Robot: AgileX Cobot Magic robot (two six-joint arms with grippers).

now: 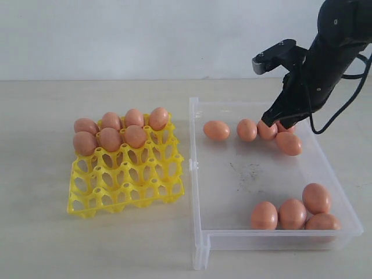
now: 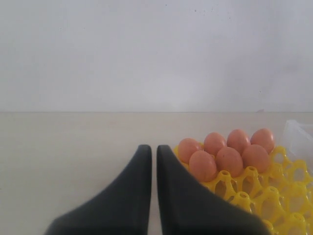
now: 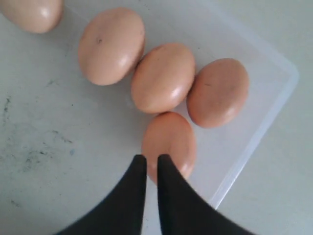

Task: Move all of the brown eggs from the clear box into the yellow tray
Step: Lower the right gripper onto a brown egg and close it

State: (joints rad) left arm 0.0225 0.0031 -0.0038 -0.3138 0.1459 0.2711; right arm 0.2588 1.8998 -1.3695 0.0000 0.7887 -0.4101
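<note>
- Hanging over one brown egg (image 3: 168, 142) in a corner of the clear box (image 1: 244, 174), the right gripper (image 3: 149, 157) holds nothing and its fingers are nearly together. Lowering it unopened would likely strike the shell.
- Neighbouring brown eggs (image 3: 163, 77) crowd that corner, so spreading fingers may knock them against the box wall.
- Smooth shells may slip on the way to the yellow tray (image 1: 125, 200), just outside the box.
- The left gripper (image 2: 150, 147), closed and empty, sits outside the box near the tray.
</note>
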